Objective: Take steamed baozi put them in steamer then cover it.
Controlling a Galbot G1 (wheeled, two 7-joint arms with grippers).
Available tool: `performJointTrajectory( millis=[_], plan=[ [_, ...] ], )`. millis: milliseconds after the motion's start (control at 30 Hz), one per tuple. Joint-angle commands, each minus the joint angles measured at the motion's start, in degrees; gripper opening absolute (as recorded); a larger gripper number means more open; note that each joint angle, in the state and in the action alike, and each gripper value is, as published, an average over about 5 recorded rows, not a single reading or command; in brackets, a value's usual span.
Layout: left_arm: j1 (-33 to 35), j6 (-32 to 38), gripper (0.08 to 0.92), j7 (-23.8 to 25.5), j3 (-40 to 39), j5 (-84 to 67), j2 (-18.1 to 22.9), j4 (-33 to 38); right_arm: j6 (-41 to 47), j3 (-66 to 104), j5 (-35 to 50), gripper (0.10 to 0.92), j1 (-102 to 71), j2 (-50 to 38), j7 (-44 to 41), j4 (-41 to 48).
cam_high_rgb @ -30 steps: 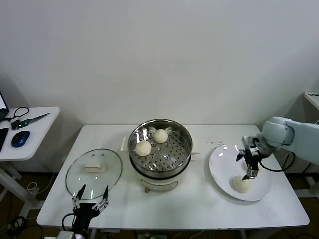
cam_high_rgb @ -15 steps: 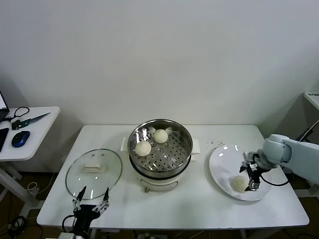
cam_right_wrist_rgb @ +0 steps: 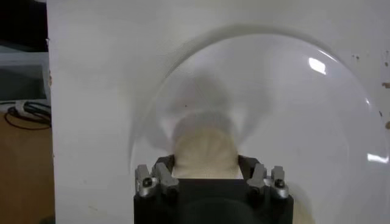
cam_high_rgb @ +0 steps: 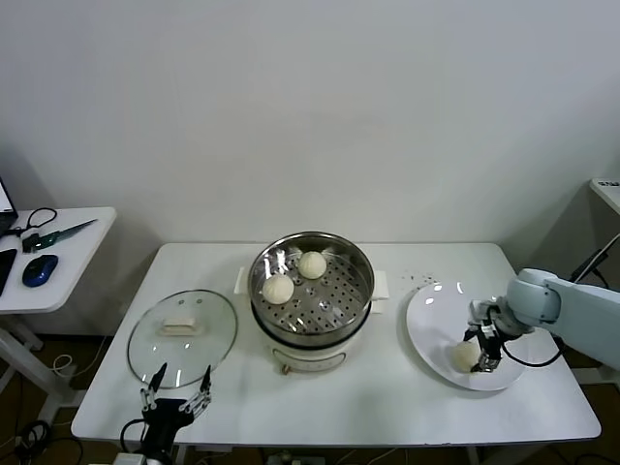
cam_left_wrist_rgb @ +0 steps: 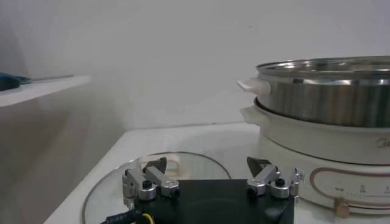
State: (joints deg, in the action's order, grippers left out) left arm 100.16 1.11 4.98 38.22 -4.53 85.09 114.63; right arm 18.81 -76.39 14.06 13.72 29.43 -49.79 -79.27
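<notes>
The steamer [cam_high_rgb: 312, 334] stands mid-table, uncovered, with two baozi [cam_high_rgb: 278, 288] [cam_high_rgb: 312, 263] on its perforated tray. A third baozi [cam_high_rgb: 466, 356] lies on the white plate [cam_high_rgb: 436, 310] at the right. My right gripper [cam_high_rgb: 481, 354] is down on the plate with its fingers against both sides of this baozi; the right wrist view shows the bun [cam_right_wrist_rgb: 204, 146] between them [cam_right_wrist_rgb: 205, 163]. The glass cover [cam_high_rgb: 182, 334] lies flat at the left. My left gripper [cam_high_rgb: 176, 383] waits open at the table's front edge, just short of the cover [cam_left_wrist_rgb: 109, 189].
A side table [cam_high_rgb: 58, 252] at the far left holds a blue mouse and cables. The steamer's wall [cam_left_wrist_rgb: 329, 97] rises well behind and to the right of the left gripper [cam_left_wrist_rgb: 207, 164]. Small crumbs lie on the table behind the plate [cam_right_wrist_rgb: 274, 91].
My right gripper has come down from above the plate onto the baozi and its fingers now clasp the bun. The left arm has not moved.
</notes>
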Motion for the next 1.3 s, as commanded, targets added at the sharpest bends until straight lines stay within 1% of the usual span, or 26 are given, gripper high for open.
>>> performJointTrajectory(
  millis=[33, 167, 333, 433, 567, 733, 867, 1067, 1300],
  plan=[
    [0.0, 0.0, 0.823, 0.0, 0.0, 0.0, 0.0, 0.1, -1.1, -2.6, 0.0, 0.692, 5.6, 0.2, -1.2, -0.5],
    [0.1, 0.0, 0.823, 0.0, 0.0, 0.1, 0.1, 0.2, -5.9, -13.8, 2.6, 0.687, 21.9, 1.8, -4.9, -2.2],
    [0.1, -0.1, 0.823, 0.0, 0.1, 0.2, 0.1, 0.5, -15.2, -26.6, 8.8, 0.687, 42.9, 9.4, -10.3, -3.3],
    [0.0, -0.3, 0.823, 0.0, 0.1, 0.3, 0.3, 0.7, -21.6, -27.2, 11.1, 0.687, 52.2, 16.5, -12.9, -4.2],
    [-0.1, -0.4, 0.823, 0.1, -0.2, 0.7, 0.4, 0.9, -28.4, -22.7, 10.2, 0.687, 57.5, 25.6, -13.2, -6.7],
    [-0.2, -0.5, 0.823, 0.3, -0.3, 1.0, 0.8, 1.1, -30.9, -17.3, 7.5, 0.687, 56.6, 34.5, -10.1, -13.6],
    [-0.1, -0.6, 0.823, 0.3, -0.3, 1.0, 1.1, 1.5, -32.7, -16.6, 0.8, 0.687, 50.8, 39.6, -7.0, -16.8],
    [0.2, -0.7, 0.823, 0.3, 0.3, 0.6, 1.1, 2.3, -36.0, -16.9, -11.9, 0.687, 40.0, 43.6, -3.3, -16.0],
    [0.8, -0.6, 0.823, 0.2, 1.3, -0.2, 0.7, 2.8, -35.4, -16.9, -19.1, 0.687, 32.5, 46.0, 0.4, -13.1]
  ],
)
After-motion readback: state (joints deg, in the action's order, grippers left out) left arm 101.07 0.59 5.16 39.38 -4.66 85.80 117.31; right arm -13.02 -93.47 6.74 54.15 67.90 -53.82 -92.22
